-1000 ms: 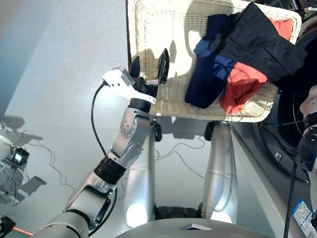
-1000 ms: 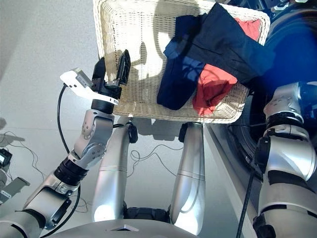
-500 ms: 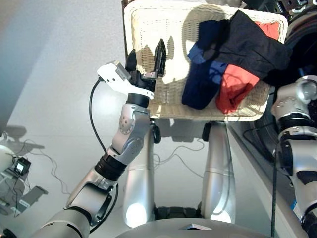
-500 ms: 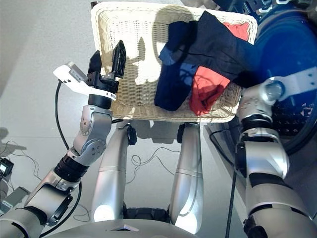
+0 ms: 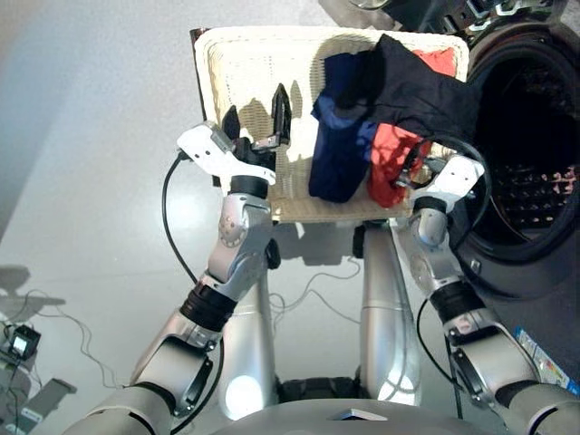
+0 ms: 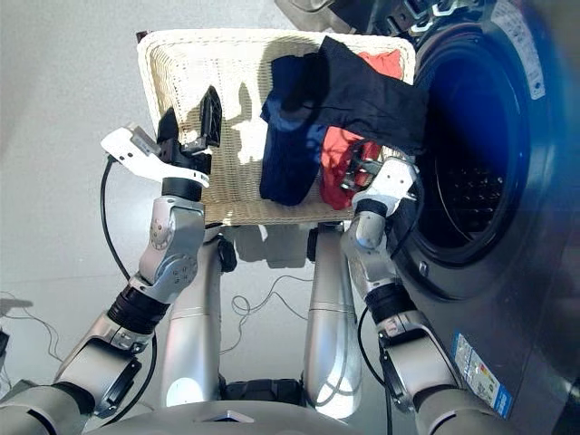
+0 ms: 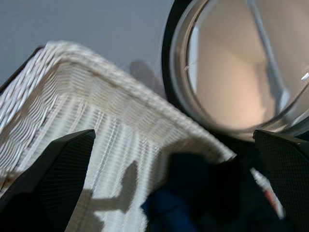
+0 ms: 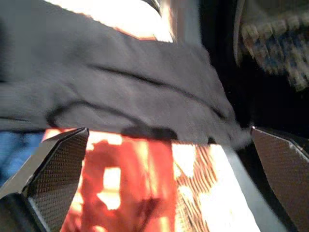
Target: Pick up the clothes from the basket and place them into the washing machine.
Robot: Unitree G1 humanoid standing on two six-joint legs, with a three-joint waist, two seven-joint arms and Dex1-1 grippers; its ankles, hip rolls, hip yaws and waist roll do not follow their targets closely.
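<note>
The cream wicker basket (image 5: 240, 68) holds the clothes in its right half: a black garment (image 5: 421, 82) draped over a navy one (image 5: 335, 149) and a coral-red one (image 5: 390, 163). My left gripper (image 5: 258, 113) hangs open over the bare left half of the basket, its fingers (image 7: 58, 164) apart with nothing between them. At the basket's near right corner my right gripper (image 6: 362, 168) is open, its fingers (image 8: 53, 164) spread in front of the red and black cloth (image 8: 130, 116). The washing machine (image 6: 480, 227) stands on the right with its steel drum (image 5: 535, 172) exposed and its glass door (image 7: 231, 63) swung open behind the basket.
Cables (image 5: 308, 285) trail over the grey floor under the basket. A small device (image 5: 18, 343) with wires lies at the lower left. A label (image 6: 476, 362) sits low on the machine's front panel.
The view has swung right toward the machine. My right arm has come left and down from the right side to the basket's near right corner, by the red garment. The left gripper stays open over the basket.
</note>
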